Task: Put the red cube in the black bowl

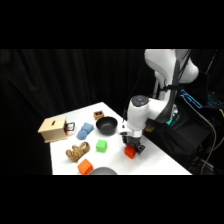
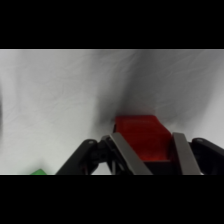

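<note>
1. Red cube [image 2: 142,137] sits between the two fingers [image 2: 127,155] in the wrist view, low and right of centre; in the side view it lies on the white table [image 1: 160,160] under the gripper [image 1: 132,146], right of centre.
2. Jaws flank the cube on both sides; whether they already pinch it or stand just off its faces, I cannot tell.
3. Black bowl [image 1: 106,125] waits up and left of the cube, near but apart, empty as far as shown.
4. Green cube [image 1: 101,146] lies left of the red one, below the bowl; the carry probably needs a lift first.
</note>
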